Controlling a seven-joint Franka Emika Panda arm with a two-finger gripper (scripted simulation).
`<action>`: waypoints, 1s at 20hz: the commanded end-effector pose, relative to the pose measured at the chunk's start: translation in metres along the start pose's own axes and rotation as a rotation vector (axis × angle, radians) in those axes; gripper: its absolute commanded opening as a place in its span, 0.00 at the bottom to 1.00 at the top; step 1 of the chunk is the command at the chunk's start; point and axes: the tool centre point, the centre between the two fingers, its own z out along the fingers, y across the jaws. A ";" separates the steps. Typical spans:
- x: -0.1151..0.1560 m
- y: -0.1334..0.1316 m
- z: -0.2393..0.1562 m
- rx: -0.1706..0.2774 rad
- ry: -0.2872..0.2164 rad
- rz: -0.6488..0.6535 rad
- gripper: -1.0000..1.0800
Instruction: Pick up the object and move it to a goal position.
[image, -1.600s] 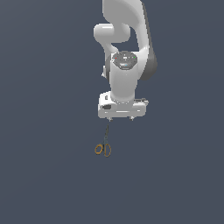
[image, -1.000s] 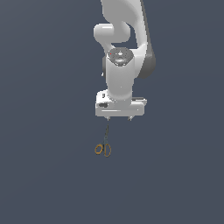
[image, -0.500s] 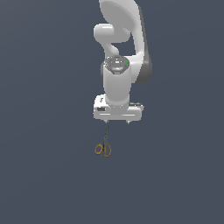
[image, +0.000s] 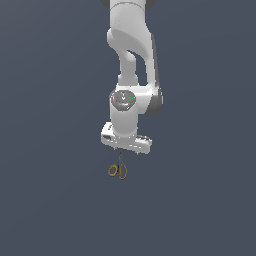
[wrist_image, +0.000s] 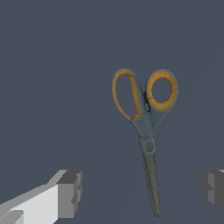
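over on the exterior view's left there is nothing but flat dark ground, so all eyes go to the middle, where the white arm (image: 131, 75) reaches down and the gripper (image: 125, 148) hangs right above the scissors (image: 118, 170). the scissors lie flat on the ground, orange loop handles toward the camera, blades running back under the gripper.

now the wrist view: one grey finger pad (wrist_image: 70, 193) sits off to one side, the scissors (wrist_image: 146, 127) lie in the gap, and the other finger pad (wrist_image: 213, 186) is at the far edge. the claw is spread wide with nothing in it, and the blade end sits between the pads but closer to the far one.

this looks like the lineup before the descent. to do it well, i'd nudge sideways so the blade sits midway between the pads, then come straight down until the tips almost reach the ground. the blades are thin, so a bite nearer the pivot (wrist_image: 149, 145) would likely hold steadier and tip less. squeeze only once low enough, or the pads may close above the metal.
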 end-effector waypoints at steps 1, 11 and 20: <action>0.004 0.007 0.015 -0.006 0.002 0.040 0.96; 0.006 0.016 0.033 -0.014 0.002 0.086 0.96; 0.006 0.017 0.066 -0.014 0.003 0.089 0.96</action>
